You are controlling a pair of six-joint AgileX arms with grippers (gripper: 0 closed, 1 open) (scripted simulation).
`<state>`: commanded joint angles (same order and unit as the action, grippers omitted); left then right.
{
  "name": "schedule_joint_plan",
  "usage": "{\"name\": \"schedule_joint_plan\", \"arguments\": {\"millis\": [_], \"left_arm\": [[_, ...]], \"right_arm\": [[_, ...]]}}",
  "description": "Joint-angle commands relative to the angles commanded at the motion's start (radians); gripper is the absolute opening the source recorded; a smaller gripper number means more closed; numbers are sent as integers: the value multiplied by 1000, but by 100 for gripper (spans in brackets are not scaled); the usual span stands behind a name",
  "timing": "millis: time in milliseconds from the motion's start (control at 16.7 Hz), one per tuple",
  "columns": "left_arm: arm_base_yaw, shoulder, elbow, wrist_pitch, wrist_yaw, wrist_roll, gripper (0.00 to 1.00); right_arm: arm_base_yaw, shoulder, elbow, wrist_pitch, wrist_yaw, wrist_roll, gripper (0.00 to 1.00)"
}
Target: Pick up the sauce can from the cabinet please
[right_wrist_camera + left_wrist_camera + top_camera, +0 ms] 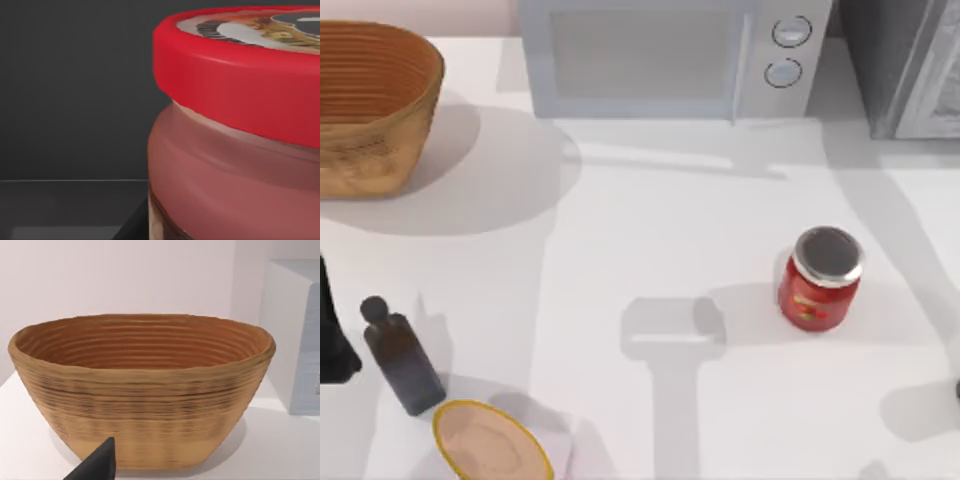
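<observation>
The sauce can [235, 165] looms very close in the right wrist view, with a red rim, an emblem on its top and a reddish label. It stands inside the cabinet [75, 90], against the dark inner walls. A dark part of my right gripper [132, 227] sits right beside the can's lower side. In the top view the cabinet [905, 60] is the dark grey unit at the far right corner. My left arm [332, 330] is parked at the table's left edge.
A white microwave [660, 55] stands at the back centre, with a woven basket [370, 105] at the back left. A red jar with a silver-grey lid [820, 280] stands right of centre. A dark bottle [400, 355] and a bowl [490, 445] sit at the front left.
</observation>
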<state>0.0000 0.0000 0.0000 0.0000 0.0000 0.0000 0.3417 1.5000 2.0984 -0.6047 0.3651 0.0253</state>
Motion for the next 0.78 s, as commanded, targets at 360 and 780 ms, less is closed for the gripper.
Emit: {"name": "schedule_joint_plan", "arguments": {"millis": [360, 780], "left_arm": [[0, 0, 0, 0, 0, 0, 100], [0, 0, 0, 0, 0, 0, 100]], "right_arm": [[109, -168, -6, -167, 106, 0, 0], [87, -213, -65, -142, 61, 4, 0]]}}
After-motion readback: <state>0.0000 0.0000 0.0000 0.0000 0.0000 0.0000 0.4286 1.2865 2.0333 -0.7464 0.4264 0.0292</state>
